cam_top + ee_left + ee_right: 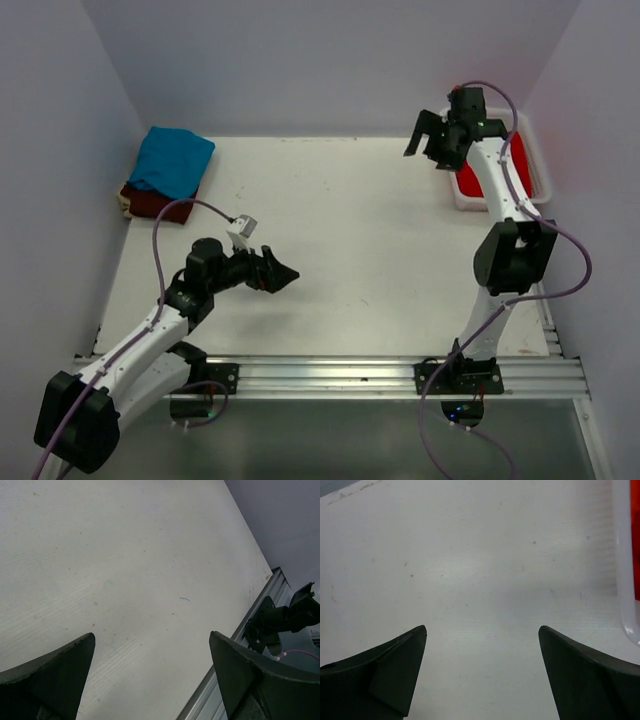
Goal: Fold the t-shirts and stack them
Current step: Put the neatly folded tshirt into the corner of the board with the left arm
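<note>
Now — left fingers (50, 680) wide apart, empty | right fingers (380, 675) wide apart, empty

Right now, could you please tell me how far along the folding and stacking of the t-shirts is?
Done: the teal shirt lies folded on the maroon shirt in the far-left corner.
In hand: nothing. The left gripper and the right gripper are both open and empty, the right one near the white basket.
Left: the red shirt lies in that basket, not yet folded or stacked.
</note>
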`<control>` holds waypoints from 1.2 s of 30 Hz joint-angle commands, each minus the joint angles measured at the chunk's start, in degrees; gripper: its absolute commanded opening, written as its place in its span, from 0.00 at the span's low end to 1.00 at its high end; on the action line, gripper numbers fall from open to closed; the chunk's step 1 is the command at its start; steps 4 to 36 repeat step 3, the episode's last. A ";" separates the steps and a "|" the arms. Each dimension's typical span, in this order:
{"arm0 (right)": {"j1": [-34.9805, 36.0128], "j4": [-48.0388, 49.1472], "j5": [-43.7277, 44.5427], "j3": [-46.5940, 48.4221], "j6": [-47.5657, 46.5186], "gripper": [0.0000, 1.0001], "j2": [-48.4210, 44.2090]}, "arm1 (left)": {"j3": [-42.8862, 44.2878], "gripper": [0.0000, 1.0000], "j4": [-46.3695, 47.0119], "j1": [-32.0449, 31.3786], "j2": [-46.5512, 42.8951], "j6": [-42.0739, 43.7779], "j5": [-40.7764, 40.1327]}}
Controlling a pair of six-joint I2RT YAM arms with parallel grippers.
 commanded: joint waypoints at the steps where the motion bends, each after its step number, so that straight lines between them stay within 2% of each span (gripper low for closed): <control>1: 0.75 4.09 -10.80 -0.70 -3.38 0.99 -2.72 | -0.24 1.00 1.78 -0.20 -0.01 0.97 0.18; 3: 1.63 3.73 -8.63 0.09 -4.17 0.99 -2.63 | -0.59 1.00 1.34 -0.20 -0.36 0.97 0.01; 36: 1.63 3.73 -8.63 0.09 -4.17 0.99 -2.63 | -0.59 1.00 1.34 -0.20 -0.36 0.97 0.01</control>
